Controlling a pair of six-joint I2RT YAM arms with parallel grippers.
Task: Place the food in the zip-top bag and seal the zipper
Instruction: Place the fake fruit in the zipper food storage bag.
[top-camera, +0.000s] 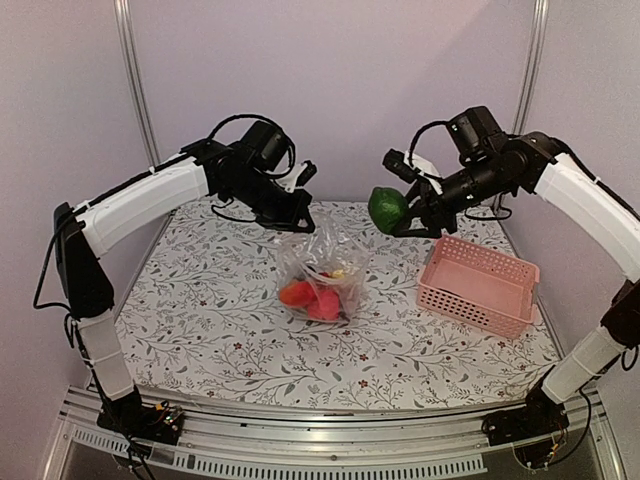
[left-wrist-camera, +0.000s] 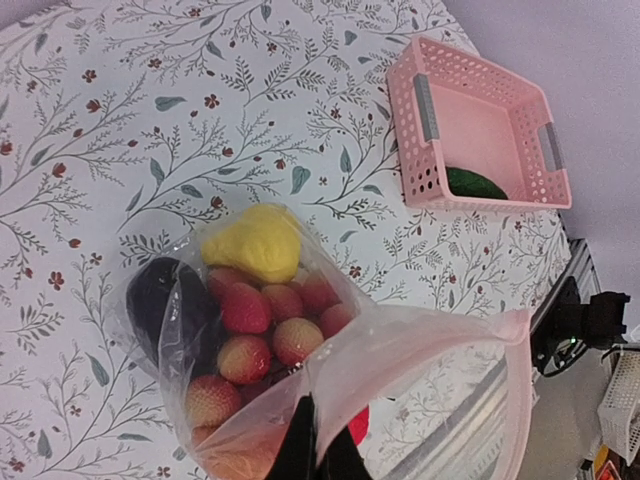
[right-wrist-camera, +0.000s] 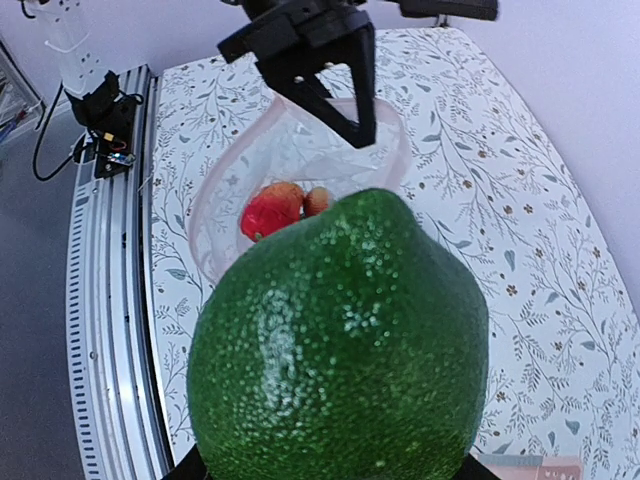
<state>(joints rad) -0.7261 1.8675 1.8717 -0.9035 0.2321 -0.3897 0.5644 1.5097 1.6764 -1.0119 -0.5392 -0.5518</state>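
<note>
The left hand (top-camera: 296, 214) is clamped on the mouth edge of the bag (top-camera: 322, 268), which stands at the middle of the bench (top-camera: 200, 310). Inside lie a lemon (left-wrist-camera: 255, 243), an eggplant (left-wrist-camera: 160, 300) and red fruits (left-wrist-camera: 250, 320). The right hand (top-camera: 406, 217) grips a green fruit (top-camera: 387, 206) in the air, between bag and basket (top-camera: 478, 285). The basket sits near the right edge, with a cucumber (left-wrist-camera: 475, 183) in it.
</note>
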